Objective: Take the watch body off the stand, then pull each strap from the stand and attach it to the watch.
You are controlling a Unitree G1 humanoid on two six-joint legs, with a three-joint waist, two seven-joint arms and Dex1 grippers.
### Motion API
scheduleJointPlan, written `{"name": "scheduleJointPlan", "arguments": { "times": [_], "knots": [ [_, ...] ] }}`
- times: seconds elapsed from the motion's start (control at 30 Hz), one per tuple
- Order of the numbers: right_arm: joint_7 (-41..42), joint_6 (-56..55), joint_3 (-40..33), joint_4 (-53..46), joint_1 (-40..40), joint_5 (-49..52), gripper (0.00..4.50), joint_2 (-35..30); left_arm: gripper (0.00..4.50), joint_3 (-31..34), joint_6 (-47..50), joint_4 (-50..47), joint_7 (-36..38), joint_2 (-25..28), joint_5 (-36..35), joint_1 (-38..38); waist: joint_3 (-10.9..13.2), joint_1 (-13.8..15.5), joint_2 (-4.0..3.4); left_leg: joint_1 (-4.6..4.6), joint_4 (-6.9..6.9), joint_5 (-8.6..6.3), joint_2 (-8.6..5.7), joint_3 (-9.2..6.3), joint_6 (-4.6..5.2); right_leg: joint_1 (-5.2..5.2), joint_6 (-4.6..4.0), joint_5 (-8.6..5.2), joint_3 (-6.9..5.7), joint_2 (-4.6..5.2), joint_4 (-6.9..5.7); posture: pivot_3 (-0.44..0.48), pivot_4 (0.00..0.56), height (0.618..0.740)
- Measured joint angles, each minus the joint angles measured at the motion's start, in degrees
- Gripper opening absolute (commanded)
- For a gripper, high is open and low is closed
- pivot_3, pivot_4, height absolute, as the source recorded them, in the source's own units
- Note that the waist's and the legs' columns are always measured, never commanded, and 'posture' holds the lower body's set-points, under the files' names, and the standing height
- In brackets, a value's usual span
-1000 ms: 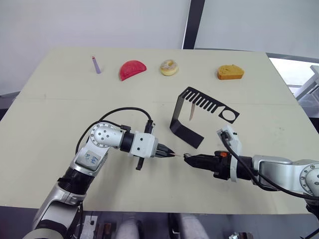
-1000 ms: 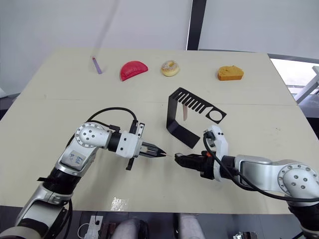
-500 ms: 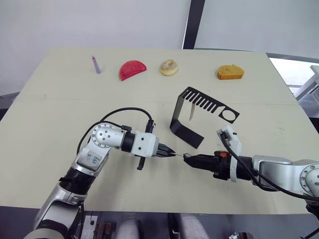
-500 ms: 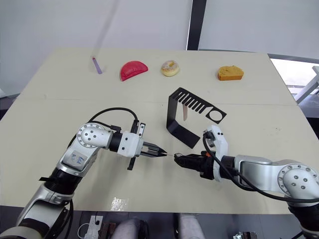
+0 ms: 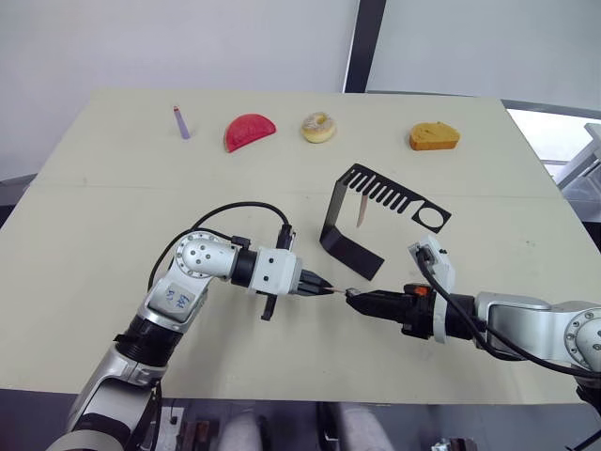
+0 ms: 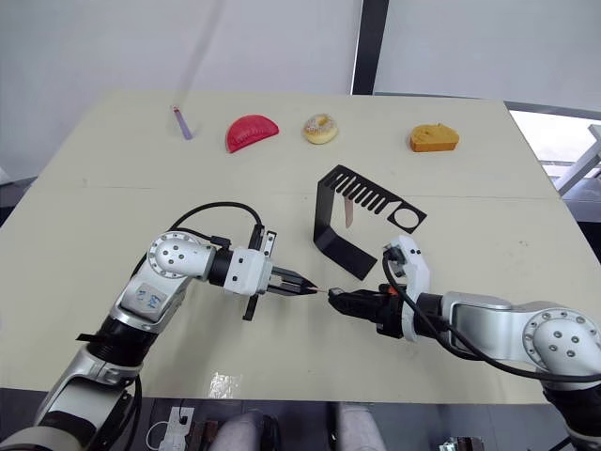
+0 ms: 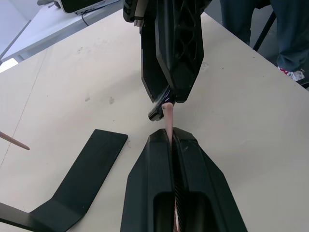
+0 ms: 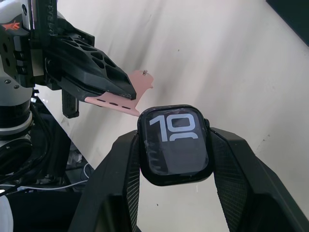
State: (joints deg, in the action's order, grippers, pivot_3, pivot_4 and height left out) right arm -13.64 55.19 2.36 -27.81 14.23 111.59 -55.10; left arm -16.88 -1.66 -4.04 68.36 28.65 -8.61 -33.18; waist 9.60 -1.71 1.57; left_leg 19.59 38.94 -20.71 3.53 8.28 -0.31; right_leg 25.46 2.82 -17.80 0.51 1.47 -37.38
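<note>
Now the left gripper [image 5: 322, 288] is sitting a little closer to the right gripper [image 5: 353, 298] than a second ago, and the gap between the two tips is narrowing; the right arm is showing no clear change. The left jaws are pressing flat together on a strap [image 7: 167, 120], whose pinkish end is sticking out past the tips and is reaching the watch [image 8: 175, 143]. The strap's long axis is running along the left fingers, toward about 3 o'clock in the head views. The right jaws are standing part open, clamping the watch by its two sides, screen facing the wrist camera with white digits showing. The strap's end is meeting the watch at one edge; whether it is seated in the slot I cannot tell.

The stand [image 5: 355, 225] is standing at about 1 o'clock from the watch, near it, with the second strap [image 5: 361, 210] hanging straight down from its slotted arm. The table [image 5: 103, 207] is pale beige. Along its 12 o'clock edge a purple stick [image 5: 180, 122], a red slice [image 5: 249, 131], a doughnut [image 5: 318, 127] and a piece of bread [image 5: 433, 136] are lying in a row. A white wall is rising behind.
</note>
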Motion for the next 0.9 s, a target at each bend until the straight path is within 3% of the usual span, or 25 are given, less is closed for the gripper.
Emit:
{"name": "scheduleJointPlan", "arguments": {
  "times": [0.9],
  "knots": [
    [0.00,-0.23,0.58,0.00,0.01,0.00,1.60,0.00,0.00,0.00,-0.30,0.25,-0.01,0.23,0.16,0.01,0.00,0.01,0.00,0.00,0.00,0.00,0.00,0.00,0.00,0.00,0.00,0.00,0.00,0.00,0.00,0.000,0.150,0.737]
  ]
}}
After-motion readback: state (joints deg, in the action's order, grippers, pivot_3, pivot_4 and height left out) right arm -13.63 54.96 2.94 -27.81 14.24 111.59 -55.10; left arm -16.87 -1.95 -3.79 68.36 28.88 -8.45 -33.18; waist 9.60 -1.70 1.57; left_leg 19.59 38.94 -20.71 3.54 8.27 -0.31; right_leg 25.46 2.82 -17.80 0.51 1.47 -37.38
